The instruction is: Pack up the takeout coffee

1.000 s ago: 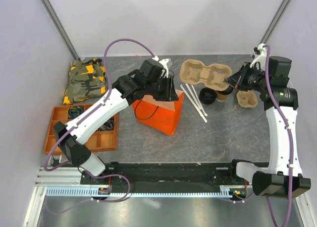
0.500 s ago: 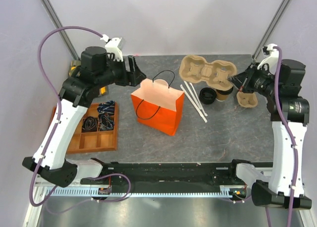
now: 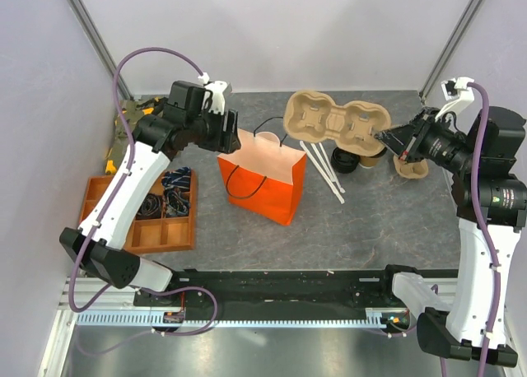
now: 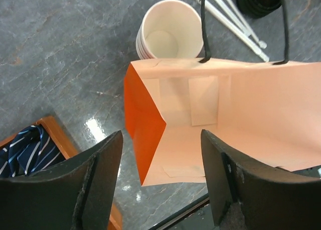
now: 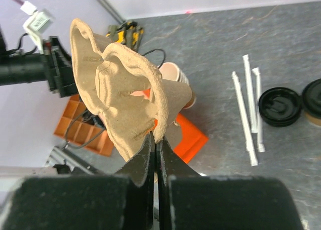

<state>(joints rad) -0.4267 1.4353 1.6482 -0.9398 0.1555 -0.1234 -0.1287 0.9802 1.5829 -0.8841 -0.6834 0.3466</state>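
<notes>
Firmly, right jaws pinch the cup carrier (image 3: 331, 122).

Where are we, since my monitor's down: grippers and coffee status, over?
Left gripper open over orange bag. Right gripper shut on pulp cup carrier, held aloft. Takeout coffee lidded, on table, not bagged. Bag mouth unobstructed.

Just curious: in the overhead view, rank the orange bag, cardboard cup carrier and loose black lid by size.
1. Orange bag and cardboard cup carrier look alike; the carrier is lifted nearer the camera.
2. Loose black lid, smallest.
</notes>
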